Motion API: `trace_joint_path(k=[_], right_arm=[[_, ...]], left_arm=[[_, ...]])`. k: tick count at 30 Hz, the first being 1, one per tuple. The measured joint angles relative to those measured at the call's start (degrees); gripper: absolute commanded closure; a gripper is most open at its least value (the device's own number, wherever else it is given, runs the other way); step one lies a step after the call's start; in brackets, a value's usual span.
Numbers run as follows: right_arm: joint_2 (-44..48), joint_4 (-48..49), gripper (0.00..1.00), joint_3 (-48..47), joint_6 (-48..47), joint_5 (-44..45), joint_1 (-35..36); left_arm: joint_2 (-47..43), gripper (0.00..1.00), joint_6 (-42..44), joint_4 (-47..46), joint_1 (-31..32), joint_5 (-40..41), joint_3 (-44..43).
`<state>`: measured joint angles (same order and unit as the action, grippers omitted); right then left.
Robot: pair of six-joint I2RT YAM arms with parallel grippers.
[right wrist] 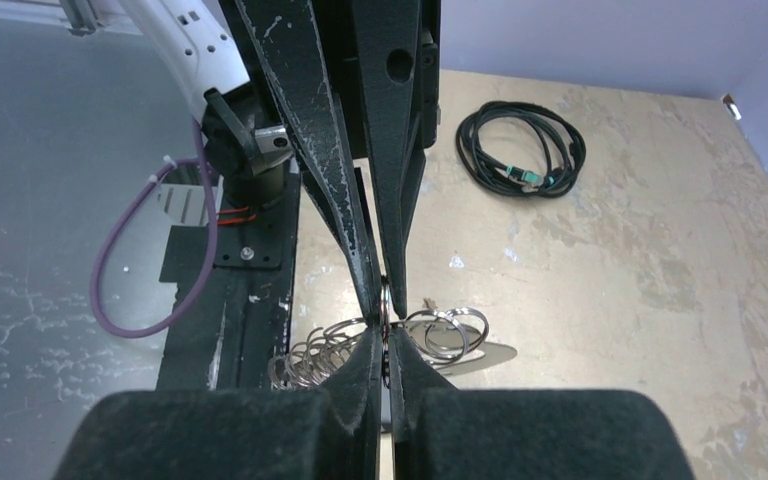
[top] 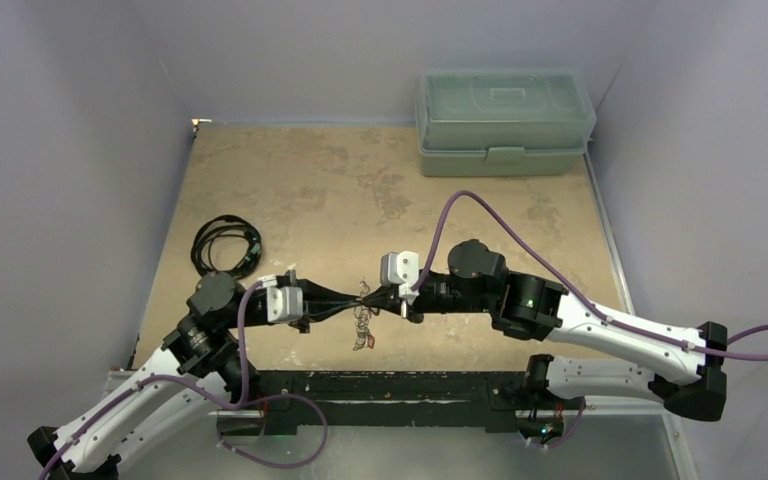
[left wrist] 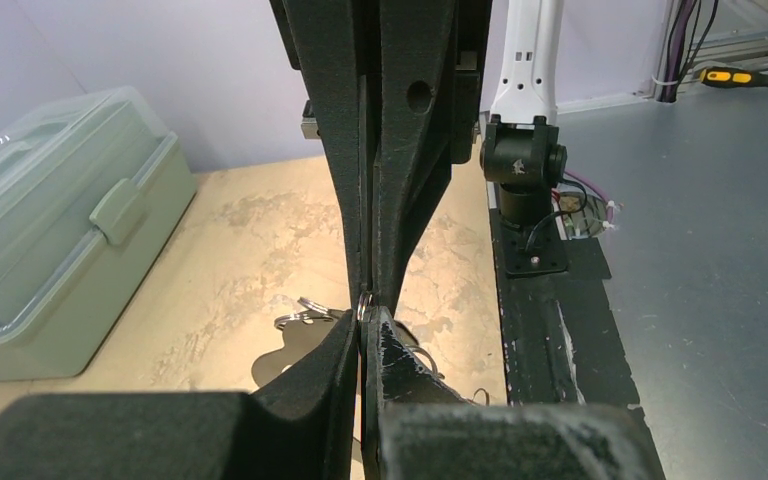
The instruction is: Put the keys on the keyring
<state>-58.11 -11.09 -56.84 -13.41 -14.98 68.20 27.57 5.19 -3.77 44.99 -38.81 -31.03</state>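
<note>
The keyring (top: 363, 318) is a bunch of thin silvery loops held above the table between my two grippers. My left gripper (top: 356, 300) and right gripper (top: 372, 296) meet tip to tip, each shut on a thin ring seen edge-on. In the left wrist view the left gripper (left wrist: 364, 318) pinches the ring, with more loops (left wrist: 300, 310) to the left. In the right wrist view the right gripper (right wrist: 385, 330) pinches it, with loops (right wrist: 450, 330) on both sides. A small reddish bit (top: 365, 343), perhaps the red-headed key, hangs at the bottom. The other keys cannot be made out.
A pale green lidded box (top: 505, 120) stands at the back right and also shows in the left wrist view (left wrist: 50, 240). A black coiled cable (top: 225, 245) lies at the left. The black base rail (top: 390, 390) runs along the near edge. Walls enclose the table.
</note>
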Motion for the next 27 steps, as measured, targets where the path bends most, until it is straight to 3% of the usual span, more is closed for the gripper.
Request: trace_joint_path(k=[3, 5, 9, 15, 19, 27], right_arm=[[0.02, 0.00, 1.00, 0.00, 0.02, 0.00, -0.02], [0.31, 0.20, 1.00, 0.15, -0.09, 0.00, -0.02], [1.33, -0.15, 1.00, 0.31, -0.13, 0.02, 0.00], [1.81, -4.52, 1.00, -1.33, -0.24, -0.31, 0.00], [-0.39, -10.43, 1.00, -6.21, -0.81, -0.72, 0.00], [-8.13, -23.69, 1.00, -17.84, -1.42, 0.24, 0.00]], left_arm=[[0.00, 0.99, -0.11, 0.00, 0.00, 0.00, 0.00], [0.00, 0.83, -0.09, -0.04, 0.00, 0.00, 0.00], [0.17, 0.62, 0.11, -0.46, 0.00, 0.26, 0.00], [0.00, 0.49, 0.37, -0.37, 0.00, 0.63, -0.02], [-0.96, 0.48, 1.38, 1.44, 0.00, 1.27, -0.63], [0.44, 0.59, 5.07, 7.06, 0.00, 1.33, -4.68]])
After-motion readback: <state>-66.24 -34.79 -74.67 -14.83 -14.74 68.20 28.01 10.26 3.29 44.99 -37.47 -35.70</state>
